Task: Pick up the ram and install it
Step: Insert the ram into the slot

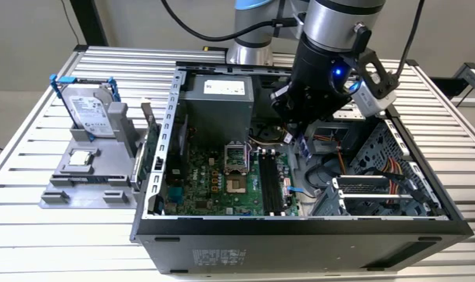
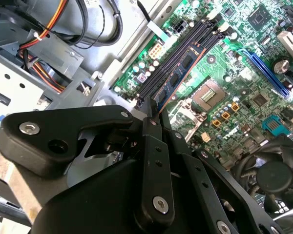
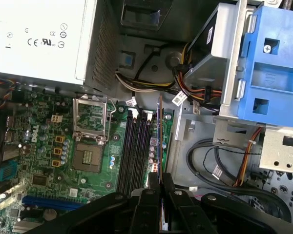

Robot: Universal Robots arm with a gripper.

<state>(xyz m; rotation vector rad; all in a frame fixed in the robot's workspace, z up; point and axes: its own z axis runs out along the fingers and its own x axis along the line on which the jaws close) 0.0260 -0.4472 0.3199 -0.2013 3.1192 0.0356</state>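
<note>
Plainly, tool (image 2: 153,116) grips ram (image 2: 178,80) over mobo (image 2: 244,85); second wrist view shows chips (image 2: 185,66).

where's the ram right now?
In the gripper, inside the case: in both wrist views the ram hangs edge-down along the black memory slots, beside the CPU socket. Whether it touches a slot is unclear.
</note>
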